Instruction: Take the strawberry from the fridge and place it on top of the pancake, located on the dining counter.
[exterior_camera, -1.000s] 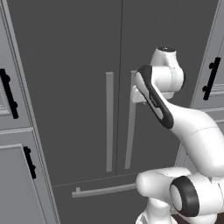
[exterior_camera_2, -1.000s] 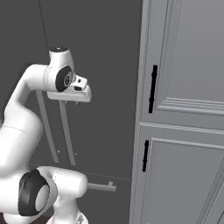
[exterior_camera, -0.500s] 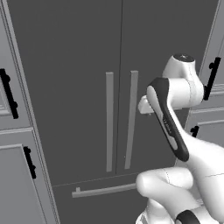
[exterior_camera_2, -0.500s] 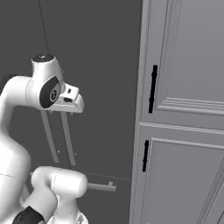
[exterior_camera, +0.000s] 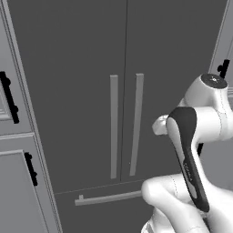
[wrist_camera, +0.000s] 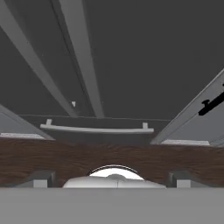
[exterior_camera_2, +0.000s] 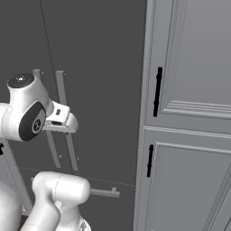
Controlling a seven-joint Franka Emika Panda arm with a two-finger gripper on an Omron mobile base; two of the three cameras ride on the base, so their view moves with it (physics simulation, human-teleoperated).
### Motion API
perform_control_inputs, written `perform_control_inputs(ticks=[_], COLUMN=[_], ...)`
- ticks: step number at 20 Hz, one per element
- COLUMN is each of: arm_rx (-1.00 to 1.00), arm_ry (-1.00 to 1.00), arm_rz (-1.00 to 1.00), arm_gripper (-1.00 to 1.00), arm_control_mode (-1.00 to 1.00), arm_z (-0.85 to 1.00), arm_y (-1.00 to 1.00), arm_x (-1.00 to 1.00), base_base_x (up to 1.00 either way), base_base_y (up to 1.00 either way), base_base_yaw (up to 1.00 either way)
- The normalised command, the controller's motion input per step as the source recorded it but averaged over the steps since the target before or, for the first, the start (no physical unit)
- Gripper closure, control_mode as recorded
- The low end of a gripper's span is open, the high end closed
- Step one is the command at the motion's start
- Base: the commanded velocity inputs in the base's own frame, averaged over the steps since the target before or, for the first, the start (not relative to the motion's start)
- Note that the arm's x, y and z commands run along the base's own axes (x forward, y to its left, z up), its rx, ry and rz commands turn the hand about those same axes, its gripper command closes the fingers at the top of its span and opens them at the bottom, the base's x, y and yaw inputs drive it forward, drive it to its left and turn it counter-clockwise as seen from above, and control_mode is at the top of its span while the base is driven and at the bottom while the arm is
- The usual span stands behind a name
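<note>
Dark brown wood-grain floor (wrist_camera: 52,157), seen in the hand view as a band running across the frame. Standing directly on it are the closed dark grey fridge (wrist_camera: 144,65), its bottom drawer with a horizontal bar handle lowest, and the light grey cabinets (wrist_camera: 192,131) flanking the fridge on either side.

The fridge (exterior_camera: 91,91) doors are shut, hiding its interior; fingers (wrist_camera: 41,178) barely clear the frame edge.
</note>
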Motion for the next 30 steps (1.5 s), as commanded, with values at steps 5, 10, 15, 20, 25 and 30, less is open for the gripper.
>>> perform_control_inputs(ticks=[5, 10, 15, 20, 25, 30], arm_rx=[0.00, 0.00, 0.00, 0.00, 0.00, 0.00], arm_ry=[0.00, 0.00, 0.00, 0.00, 0.00, -0.01], arm_rz=[0.00, 0.00, 0.00, 0.00, 0.00, 0.00], arm_gripper=[-1.00, -1.00, -1.00, -1.00, -1.00, -1.00], arm_control_mode=[1.00, 1.00, 1.00, 1.00, 1.00, -1.00], arm_z=[0.00, 0.00, 0.00, 0.00, 0.00, 0.00], arm_y=[0.00, 0.00, 0.00, 0.00, 0.00, -0.09], arm_x=[0.00, 0.00, 0.00, 0.00, 0.00, 0.05], base_base_x=[-0.25, 0.00, -0.19, -0.72, -0.62, 0.00], base_base_y=[0.09, 0.67, 0.31, 0.00, 0.00, 0.00], base_base_yaw=[-0.02, 0.00, 0.00, 0.00, 0.00, 0.00])
